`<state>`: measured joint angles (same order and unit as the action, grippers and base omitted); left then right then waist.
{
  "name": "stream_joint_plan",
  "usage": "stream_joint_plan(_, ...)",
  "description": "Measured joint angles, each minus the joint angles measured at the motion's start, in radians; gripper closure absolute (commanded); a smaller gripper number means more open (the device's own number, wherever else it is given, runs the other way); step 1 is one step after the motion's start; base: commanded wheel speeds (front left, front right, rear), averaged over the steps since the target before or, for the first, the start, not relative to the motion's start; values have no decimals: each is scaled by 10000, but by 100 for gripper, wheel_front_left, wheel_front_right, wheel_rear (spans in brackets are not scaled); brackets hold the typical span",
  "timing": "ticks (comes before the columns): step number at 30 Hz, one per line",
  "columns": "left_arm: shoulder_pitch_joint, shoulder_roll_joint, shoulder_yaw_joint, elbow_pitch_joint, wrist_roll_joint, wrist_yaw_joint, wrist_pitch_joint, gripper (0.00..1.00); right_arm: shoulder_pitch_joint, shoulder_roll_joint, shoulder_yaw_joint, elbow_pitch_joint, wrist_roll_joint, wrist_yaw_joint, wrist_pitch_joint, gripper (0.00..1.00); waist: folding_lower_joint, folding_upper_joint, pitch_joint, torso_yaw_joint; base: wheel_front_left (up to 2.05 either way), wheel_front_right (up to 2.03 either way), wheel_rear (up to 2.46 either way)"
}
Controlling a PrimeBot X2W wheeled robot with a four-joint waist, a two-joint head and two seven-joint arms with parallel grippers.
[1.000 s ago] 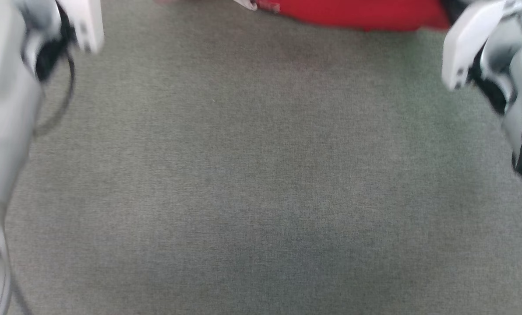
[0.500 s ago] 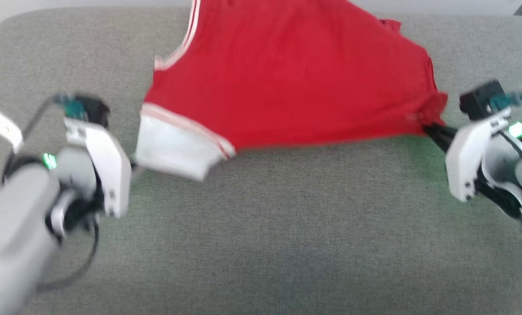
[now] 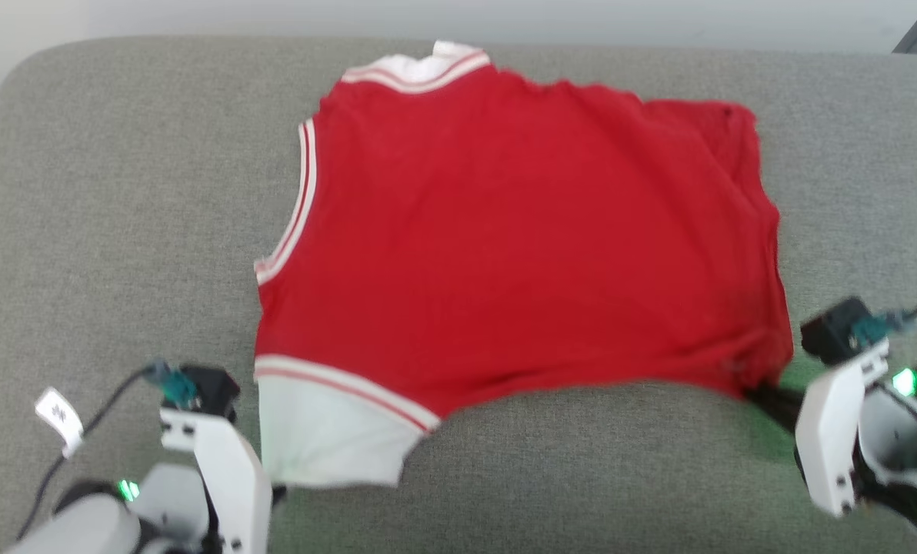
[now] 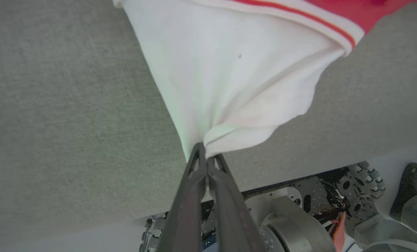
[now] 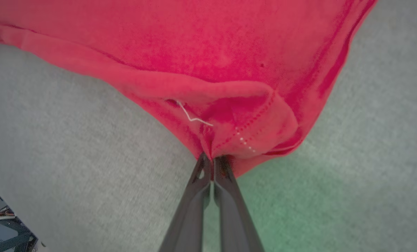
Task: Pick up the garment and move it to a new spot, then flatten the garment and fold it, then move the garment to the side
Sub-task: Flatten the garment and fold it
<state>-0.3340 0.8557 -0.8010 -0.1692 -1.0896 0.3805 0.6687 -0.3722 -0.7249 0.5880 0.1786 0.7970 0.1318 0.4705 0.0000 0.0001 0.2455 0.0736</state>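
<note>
The garment (image 3: 520, 246) is a red jersey with white, red-striped trim. It lies spread, plain side up, on the grey padded surface (image 3: 120, 192), collar at the left. My left gripper (image 3: 274, 491) at the lower left is shut on the near white sleeve (image 4: 229, 70), which bunches to a point at its tips (image 4: 205, 154). At the lower right, my right gripper (image 3: 751, 391) is shut on the garment's red hem corner (image 5: 243, 136), pinched at the fingertips (image 5: 212, 158). The cloth hangs slightly taut between both grips. No letters or numbers face up.
The grey surface has a rounded far-left corner (image 3: 20, 69), with a pale wall behind its far edge. Bare surface lies left, right and in front of the garment. The robot's own base (image 4: 299, 210) shows below the near edge in the left wrist view.
The head camera has swung up, so the picture shifted from bare surface to the whole garment. Both grippers stay shut on the cloth, which now lies more spread than half a second ago.
</note>
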Motion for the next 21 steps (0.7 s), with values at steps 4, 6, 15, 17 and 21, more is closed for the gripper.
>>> stream_joint_plan(4, 648, 38, -36, -537, -244, 382, -90, 100, 1203, -159, -533, -869, 176, -10, 420, 100, 0, 0, -142, -49, 0, 0, 0)
stream_joint_plan(6, 957, 69, -73, -723, -353, 575, -90, 100, 1822, -192, -807, -1208, 236, -10, 612, 100, 0, 0, -216, -82, 0, 0, 0)
stream_joint_plan(15, 1721, 414, -165, -1544, -525, 1216, 31, 100, 3871, -81, -2293, -2470, 203, -10, 1103, 100, 0, 0, -409, -252, 0, 0, 0)
stream_joint_plan(17, 1627, 633, -8, -1751, -428, 1258, -29, 100, 4023, 67, -2744, -2688, 100, -10, 1089, 100, 0, 0, -452, -286, 0, 0, 0)
stream_joint_plan(21, 837, 1051, 349, -2173, 6, 1200, -119, 100, 4026, 391, -3465, -3045, -303, -10, 1124, 100, 0, 0, -512, -328, 0, 0, 0)
